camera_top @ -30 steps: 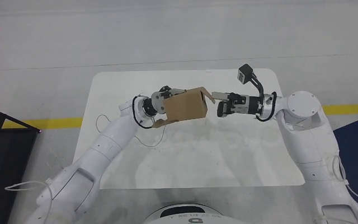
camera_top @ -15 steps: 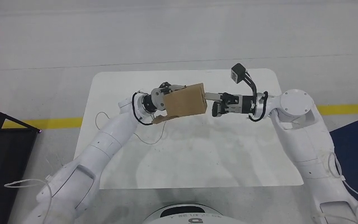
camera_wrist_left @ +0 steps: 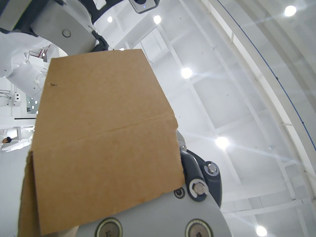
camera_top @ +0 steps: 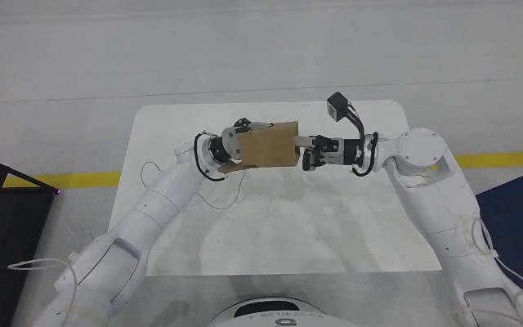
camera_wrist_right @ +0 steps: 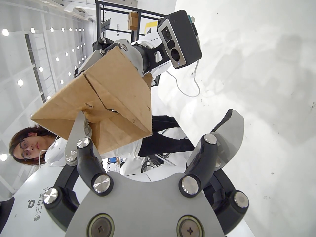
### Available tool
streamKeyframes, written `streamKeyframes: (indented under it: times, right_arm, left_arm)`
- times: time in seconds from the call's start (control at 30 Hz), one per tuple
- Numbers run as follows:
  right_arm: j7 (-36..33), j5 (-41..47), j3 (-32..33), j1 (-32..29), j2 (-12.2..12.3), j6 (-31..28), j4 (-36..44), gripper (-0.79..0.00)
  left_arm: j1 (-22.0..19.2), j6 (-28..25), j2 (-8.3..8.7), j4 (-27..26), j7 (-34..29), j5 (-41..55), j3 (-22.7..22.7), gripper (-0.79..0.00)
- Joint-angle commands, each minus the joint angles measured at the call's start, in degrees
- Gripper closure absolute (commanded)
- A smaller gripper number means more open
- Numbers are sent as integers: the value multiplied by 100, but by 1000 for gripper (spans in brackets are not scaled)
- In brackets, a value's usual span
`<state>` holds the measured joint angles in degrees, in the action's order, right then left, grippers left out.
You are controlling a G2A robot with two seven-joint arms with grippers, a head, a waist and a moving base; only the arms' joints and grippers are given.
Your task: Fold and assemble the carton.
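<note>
Cardboard carton (camera_top: 268,145) hung above the table (camera_top: 327,237), one end clamped in the left gripper (camera_top: 236,147). Right gripper (camera_top: 304,154) stood spread wide, one finger touching the opposite end's flaps.

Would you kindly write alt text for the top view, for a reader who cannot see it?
A brown cardboard carton is held in the air above a white table. The robot's left claw grips one end of it, and the right claw meets the opposite end.
</note>
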<state>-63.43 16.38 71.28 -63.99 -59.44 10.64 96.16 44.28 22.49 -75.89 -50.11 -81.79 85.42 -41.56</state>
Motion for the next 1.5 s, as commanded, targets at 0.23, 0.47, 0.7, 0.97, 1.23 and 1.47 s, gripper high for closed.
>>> streamKeyframes:
  times: [0.23,0.47,0.7,0.97,1.23,1.47]
  right_arm:
    - [104,309,461,-262,75,-183,43,-785]
    - [233,784,1018,-689,138,-457,93,-785]
    - [233,784,1018,-689,138,-457,93,-785]
    - [452,930,1049,-656,136,-455,28,-785]
    - [539,832,872,-461,128,-395,17,-785]
    - [261,328,476,-295,132,-439,149,-785]
  left_arm:
    - [-49,-48,13,104,-48,105,10,0]
    - [-61,14,53,43,13,170,5,0]
    - [-61,14,53,43,13,170,5,0]
    - [130,107,136,-251,255,-36,-247,0]
    - [292,204,161,-384,204,-158,-426,0]
    - [326,255,135,-455,254,-52,-308,0]
